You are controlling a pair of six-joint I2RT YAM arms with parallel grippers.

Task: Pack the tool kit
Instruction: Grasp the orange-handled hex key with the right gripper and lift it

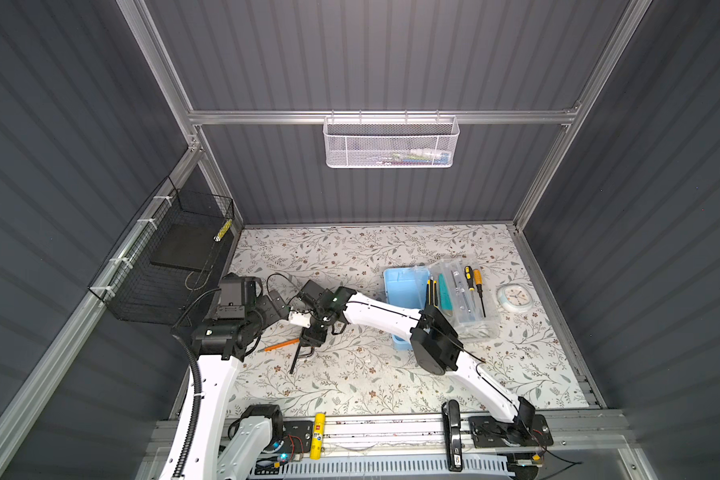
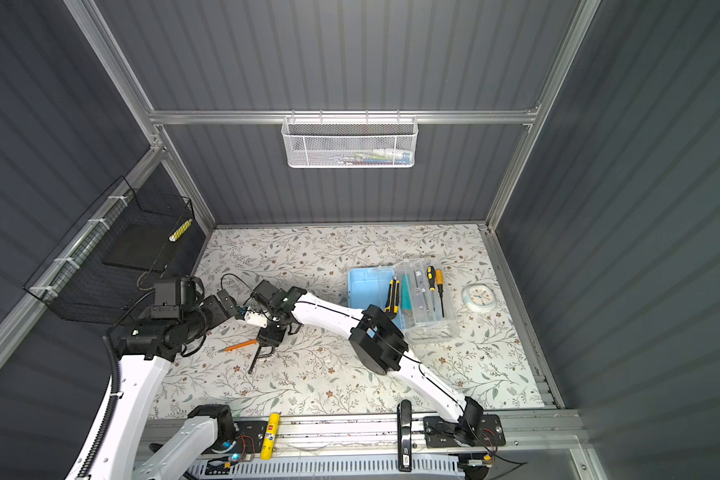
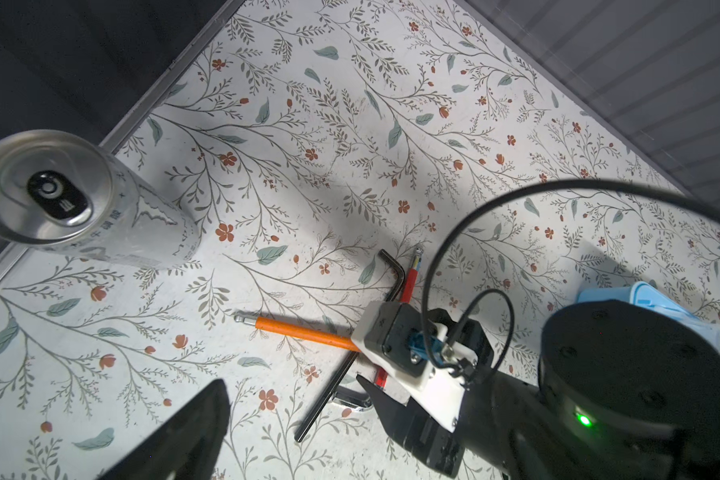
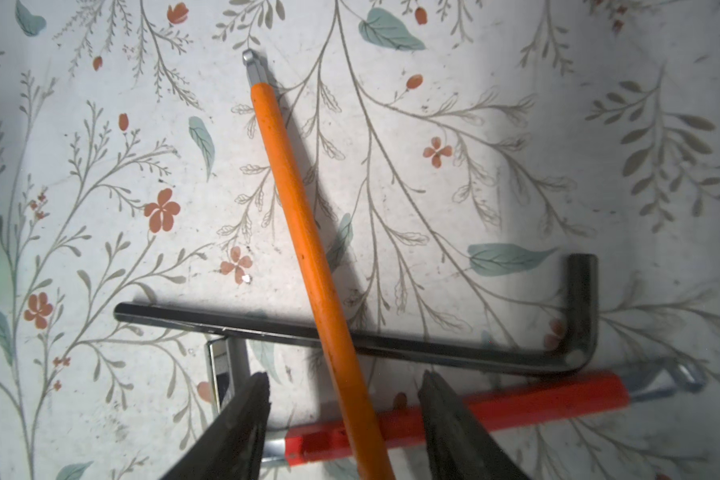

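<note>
Right wrist view: my right claw [image 4: 342, 376] stands released, fingers [image 4: 242, 419] either side of the orange hex key [image 4: 300, 232] without touching; my left claw [image 1: 280, 308] hangs released nearby.

On the counter [image 4: 495, 104], the long sleeved hex key [image 4: 304, 232] runs through the gap between the right jaws and out ahead of them, touching neither, and lies on top of two other keys. The bare hex key [image 4: 433, 349] lies crosswise just ahead of the jaw tips, and the short sleeved hex key [image 4: 537, 399] lies crosswise beneath the jaws. In both top views the tool kit box [image 1: 404, 286] sits well to the right of these jaws, with its lid [image 1: 474, 328] on the side facing them.
</note>
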